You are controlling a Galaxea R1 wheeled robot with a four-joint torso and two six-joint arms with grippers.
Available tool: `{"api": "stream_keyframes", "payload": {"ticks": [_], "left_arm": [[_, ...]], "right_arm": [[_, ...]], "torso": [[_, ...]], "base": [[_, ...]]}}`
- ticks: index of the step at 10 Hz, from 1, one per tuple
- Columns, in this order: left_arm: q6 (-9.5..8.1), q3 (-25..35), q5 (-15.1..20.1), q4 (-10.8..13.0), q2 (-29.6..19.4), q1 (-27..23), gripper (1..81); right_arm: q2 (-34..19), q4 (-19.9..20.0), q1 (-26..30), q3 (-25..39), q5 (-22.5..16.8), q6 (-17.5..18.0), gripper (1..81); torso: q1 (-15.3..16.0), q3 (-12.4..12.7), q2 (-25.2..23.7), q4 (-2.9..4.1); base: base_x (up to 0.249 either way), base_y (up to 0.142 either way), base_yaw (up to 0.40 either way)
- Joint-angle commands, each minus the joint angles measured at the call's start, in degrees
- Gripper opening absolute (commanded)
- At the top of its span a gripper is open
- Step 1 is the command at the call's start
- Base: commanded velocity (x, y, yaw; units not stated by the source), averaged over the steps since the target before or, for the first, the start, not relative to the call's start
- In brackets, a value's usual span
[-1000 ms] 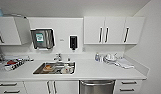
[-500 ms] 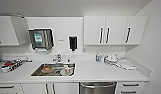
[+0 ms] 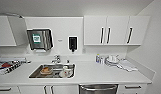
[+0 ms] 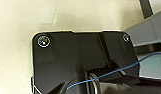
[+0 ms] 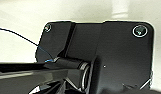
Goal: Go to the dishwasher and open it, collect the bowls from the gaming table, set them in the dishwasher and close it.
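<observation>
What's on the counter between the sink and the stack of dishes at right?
Head view: between the sink and the dishes, bare white countertop, with small bottles at the back.

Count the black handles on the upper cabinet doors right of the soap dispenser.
3. Two sit close together where the first two doors meet; the third is on the door nearest the right wall.

The dishwasher (image 3: 98, 88) has a brushed steel front, below a smooth matt white countertop (image 3: 96, 73). Left of it, the sink (image 3: 53, 71) is shiny metal (dishes inside look glossy), and the wall cabinets (image 3: 116, 30) above are matt white.
</observation>
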Motion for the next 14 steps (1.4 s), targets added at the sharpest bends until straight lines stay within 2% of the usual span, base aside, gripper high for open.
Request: {"api": "stream_keyframes", "payload": {"ticks": [1, 8, 14], "left_arm": [[0.25, 0.49, 2.76, 0.33, -0.65, -3.39, 81.1], [0.25, 0.41, 2.76, 0.33, -0.57, -3.39, 81.1], [0.25, 0.49, 2.76, 0.33, -0.56, -3.39, 81.1]], "right_arm": [[-0.59, -0.33, 3.24, 0.58, -2.72, -0.17, 81.1], [-0.67, -0.24, 3.07, 0.49, -2.72, -0.17, 81.1], [-0.59, -0.24, 3.16, 0.4, -2.72, -0.17, 81.1]], "torso": [[0.01, 0.0, 0.0, 0.0], [0.01, 0.0, 0.0, 0.0], [0.01, 0.0, 0.0, 0.0]], "base": [[0.086, 0.064, 0.0], [0.087, 0.063, 0.0], [0.096, 0.0, 0.0]]}}
